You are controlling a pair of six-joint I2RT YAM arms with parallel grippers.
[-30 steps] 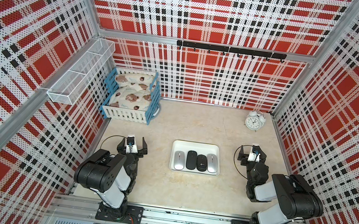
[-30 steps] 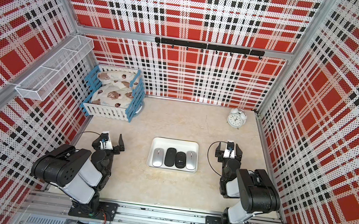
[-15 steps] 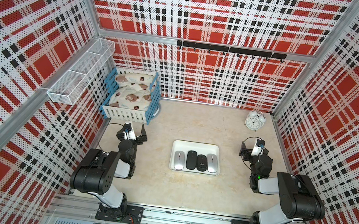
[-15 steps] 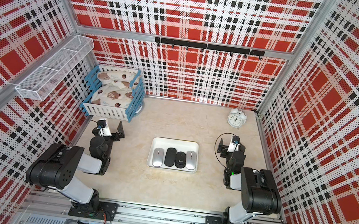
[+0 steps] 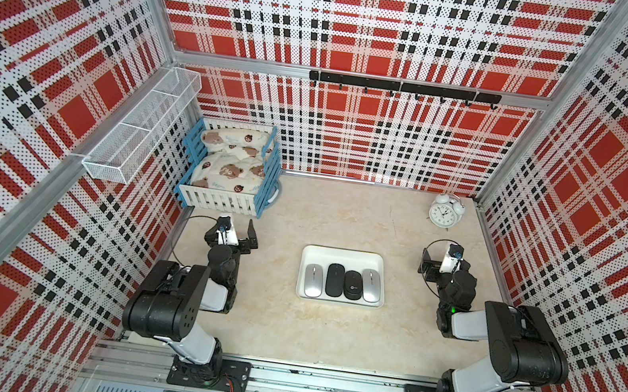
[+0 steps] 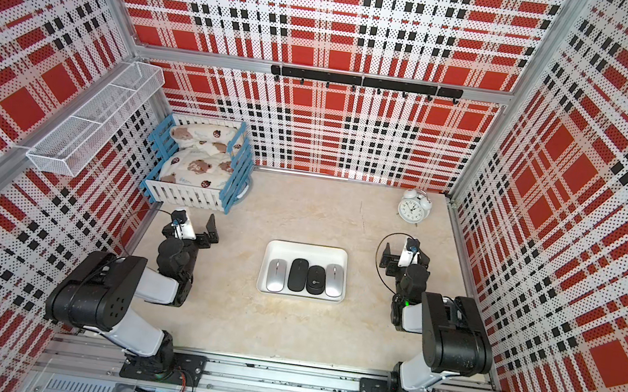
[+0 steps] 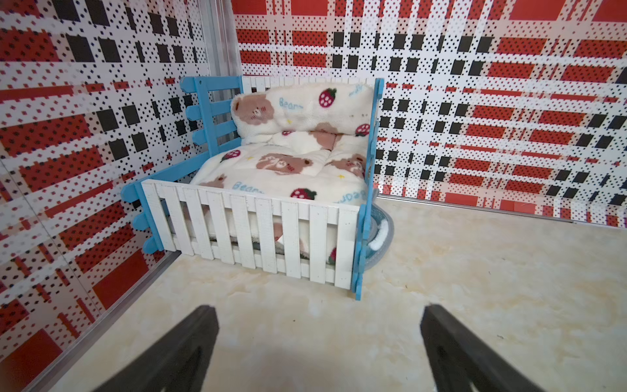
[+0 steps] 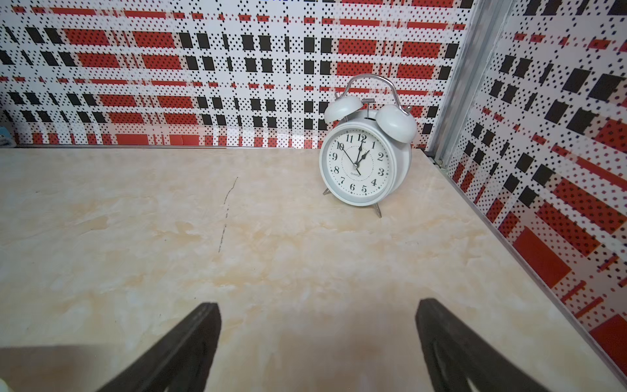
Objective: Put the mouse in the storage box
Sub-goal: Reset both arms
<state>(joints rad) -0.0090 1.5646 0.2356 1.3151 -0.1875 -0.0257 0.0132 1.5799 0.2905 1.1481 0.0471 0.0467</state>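
Mice (image 5: 334, 285) are lying four in row inside storage box (image 5: 343, 254) on worktop (image 5: 326, 332). My left end effector (image 7: 319, 309) and right end effector (image 8: 317, 303) are hanging spread wide, grasping nothing.

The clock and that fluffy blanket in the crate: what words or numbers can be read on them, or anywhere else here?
"1" to "12": hour numbers on the dial of the alarm clock.
"QUARTZ": tiny print on the same dial, only just legible.
"Bear": blue lettering repeated on the blanket; whatever follows these letters is lost in the fluff.
Pale round mark on one black mouse: too small to read.
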